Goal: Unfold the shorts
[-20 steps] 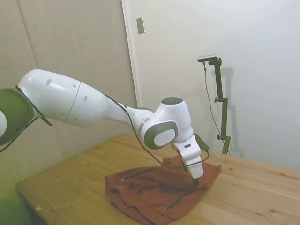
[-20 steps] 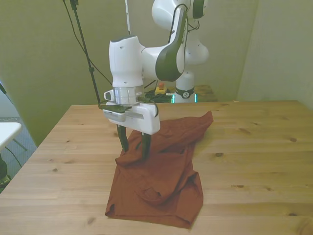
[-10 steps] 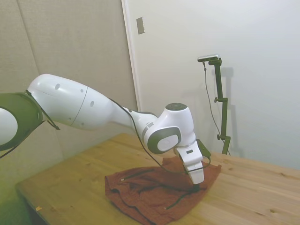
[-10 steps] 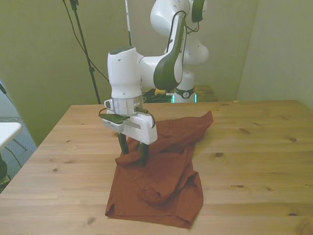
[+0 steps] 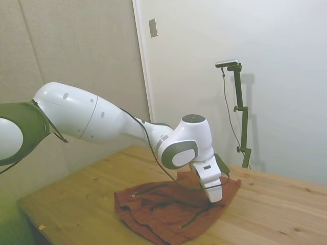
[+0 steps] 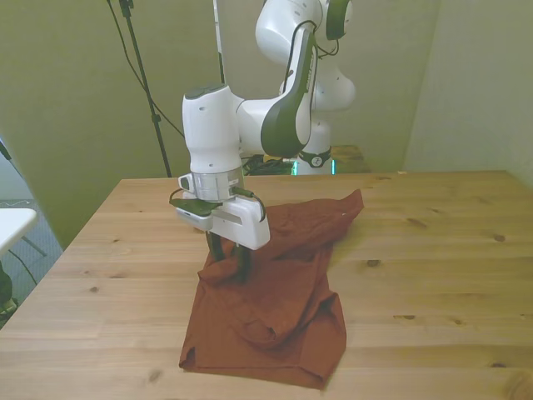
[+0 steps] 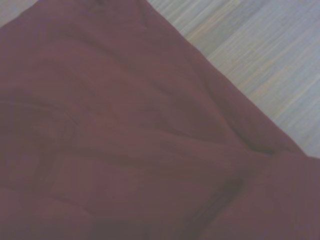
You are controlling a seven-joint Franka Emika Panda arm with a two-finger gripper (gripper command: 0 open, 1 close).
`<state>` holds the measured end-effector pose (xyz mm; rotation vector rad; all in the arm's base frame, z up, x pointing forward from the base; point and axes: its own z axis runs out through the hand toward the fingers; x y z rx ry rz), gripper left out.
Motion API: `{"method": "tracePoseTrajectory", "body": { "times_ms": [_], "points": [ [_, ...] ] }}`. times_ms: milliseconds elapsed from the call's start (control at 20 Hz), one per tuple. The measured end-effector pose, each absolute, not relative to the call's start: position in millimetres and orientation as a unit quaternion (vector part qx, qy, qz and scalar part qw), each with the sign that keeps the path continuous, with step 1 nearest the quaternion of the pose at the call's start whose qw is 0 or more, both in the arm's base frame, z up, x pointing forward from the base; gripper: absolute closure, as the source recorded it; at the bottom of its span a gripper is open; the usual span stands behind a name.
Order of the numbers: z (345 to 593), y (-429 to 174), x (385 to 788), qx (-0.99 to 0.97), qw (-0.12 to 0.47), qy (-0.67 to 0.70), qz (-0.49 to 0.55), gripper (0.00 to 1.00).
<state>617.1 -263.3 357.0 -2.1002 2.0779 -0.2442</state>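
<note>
Front view shows the crumpled rust-brown fabric shorts (image 6: 275,283) lying on the bare wooden table (image 6: 433,267), the white two-finger gripper (image 6: 229,265) pressed into their edge, fingers narrowly parted around a fold.

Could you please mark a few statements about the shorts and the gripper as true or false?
1. The shorts lie spread out flat in a single layer. False: they are bunched and folded over themselves.
2. The gripper is down at the shorts, near their edge at the front view's left. True.
3. The shorts hang over the table's edge. False: they rest wholly on the wooden table.
4. The wrist view shows mostly rust-brown fabric with a strip of bare wood beside it. True.
5. A person's hand holds the fabric. False: no person is in view.
</note>
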Motion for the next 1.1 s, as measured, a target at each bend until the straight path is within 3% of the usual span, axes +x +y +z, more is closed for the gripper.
{"method": "tracePoseTrajectory", "body": {
  "times_ms": [350,750,1100],
  "points": [
    [359,-262,618,-0.71,0.09,0.694,-0.083,1.0],
    [378,-248,622,-0.717,0.102,0.684,-0.091,1.0],
    [406,-188,652,-0.745,0.137,0.645,-0.103,1.0]
  ]
}}
